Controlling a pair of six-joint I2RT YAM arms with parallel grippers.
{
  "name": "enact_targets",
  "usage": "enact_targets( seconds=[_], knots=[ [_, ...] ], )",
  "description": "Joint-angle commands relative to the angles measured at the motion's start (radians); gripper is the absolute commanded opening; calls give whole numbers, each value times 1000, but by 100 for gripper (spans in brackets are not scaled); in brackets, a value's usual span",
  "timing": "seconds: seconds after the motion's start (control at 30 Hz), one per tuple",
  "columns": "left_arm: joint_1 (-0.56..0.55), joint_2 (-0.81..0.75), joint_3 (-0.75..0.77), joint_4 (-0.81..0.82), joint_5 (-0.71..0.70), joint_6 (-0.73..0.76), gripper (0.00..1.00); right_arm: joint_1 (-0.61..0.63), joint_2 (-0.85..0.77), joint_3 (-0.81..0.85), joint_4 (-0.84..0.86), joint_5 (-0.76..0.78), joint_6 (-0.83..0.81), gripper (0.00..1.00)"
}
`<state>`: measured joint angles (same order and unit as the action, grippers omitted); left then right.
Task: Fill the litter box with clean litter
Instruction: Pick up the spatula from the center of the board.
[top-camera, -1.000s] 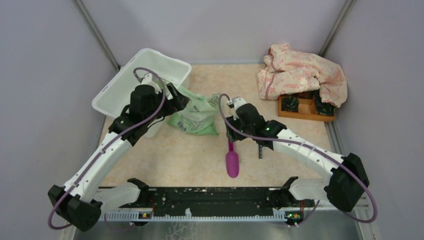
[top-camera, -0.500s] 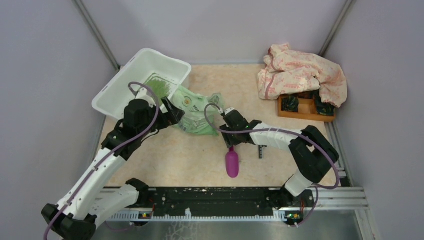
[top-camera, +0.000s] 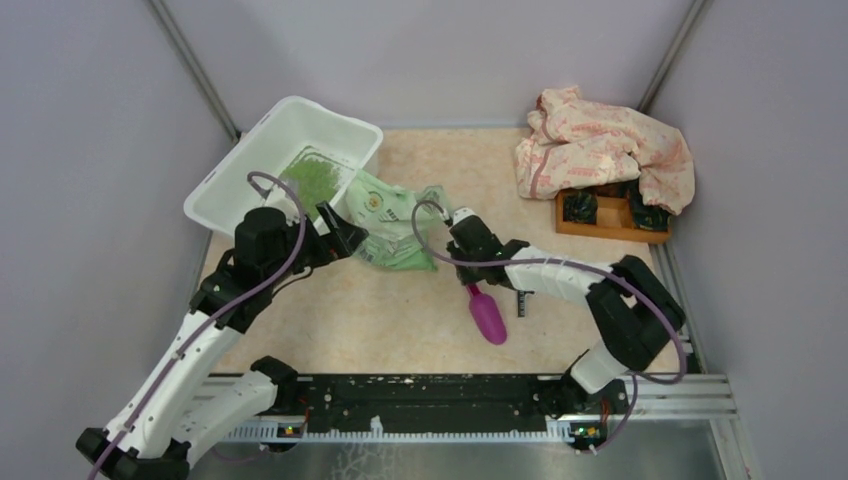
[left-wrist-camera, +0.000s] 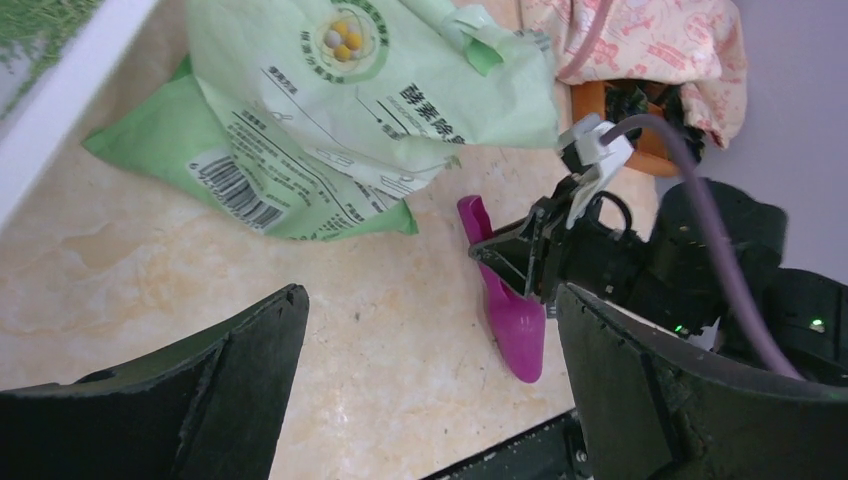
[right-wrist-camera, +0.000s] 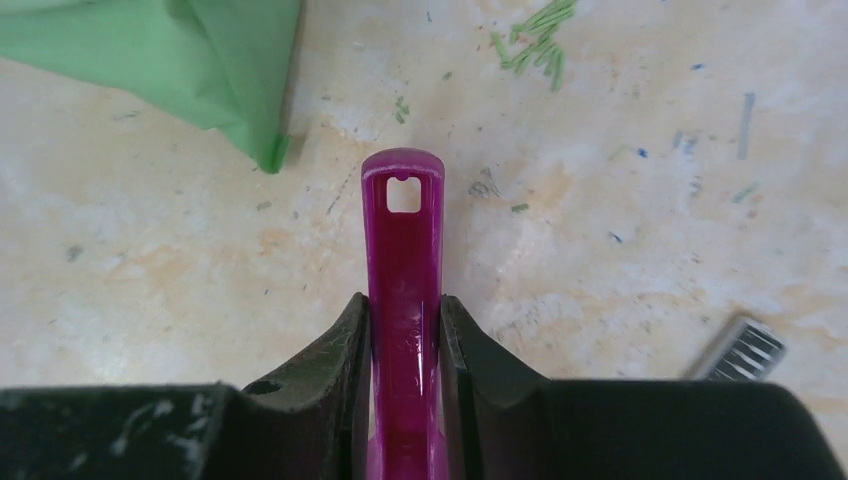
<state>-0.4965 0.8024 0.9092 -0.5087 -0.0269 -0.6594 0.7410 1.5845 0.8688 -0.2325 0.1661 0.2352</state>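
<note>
Magenta plastic is what the right end effector (right-wrist-camera: 403, 330) is clenching: the handle of a scoop (top-camera: 487, 315), whose long axis is running from the grip toward the near edge of the worktop (top-camera: 380, 310), bowl end nearest the arm bases. The litter box (top-camera: 235, 170) is sitting at the far left, beyond the green bag (top-camera: 390, 225), already holding a patch of clean litter (top-camera: 315, 172). The left end effector (top-camera: 342, 230) is hanging released, jaws spread wide, just beside the box. It is nearer, but the right arm is carrying the scoop.
</note>
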Motion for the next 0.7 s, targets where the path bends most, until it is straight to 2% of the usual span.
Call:
enact_targets(
  seconds=[0.0,0.1,0.2,0.27,0.37,0.47,0.67],
  knots=[
    [4,-28,-20,17,165,-23,99,-8,-271,3,24,12,-40,0],
    [3,-55,-82,130,315,-64,99,-9,-429,33,31,-7,-59,0],
    [-2,-108,-216,379,480,-144,99,-16,-558,103,76,-67,-32,0],
    [-10,-140,-296,540,532,-170,99,-20,-597,168,104,-119,11,0],
    [-31,-162,-370,733,577,-161,99,-22,-594,263,158,-235,92,0],
    [-67,-146,-383,845,601,-123,99,-23,-552,323,241,-348,201,0],
    [-151,-88,-365,1019,635,-54,99,-40,-454,337,524,-563,422,0]
  ],
)
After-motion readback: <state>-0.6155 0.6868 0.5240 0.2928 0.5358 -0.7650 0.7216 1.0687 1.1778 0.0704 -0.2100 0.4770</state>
